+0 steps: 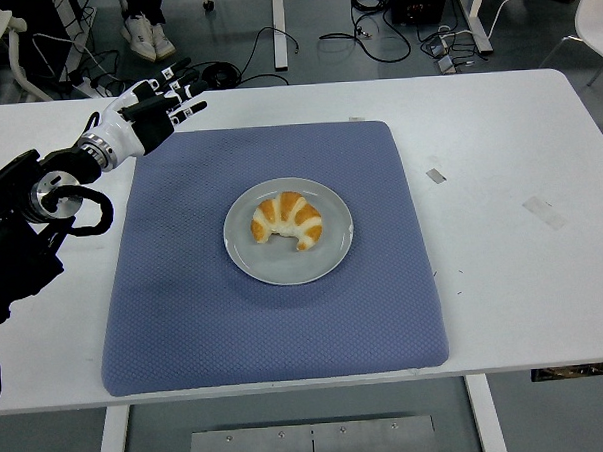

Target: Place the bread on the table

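Note:
A golden croissant [287, 221] lies on a round grey plate [328, 256] in the middle of a blue-grey mat [186, 321] on the white table [503, 257]. My left hand [160, 104] hovers over the mat's far left corner, well up and left of the plate. Its fingers are spread and hold nothing. The black left arm [31, 213] comes in from the left edge. The right arm is out of view.
Two small pieces of tape [435, 175] [544, 210] lie on the bare table to the right of the mat. Cables and a person's shoes [149, 37] show on the floor beyond the far edge.

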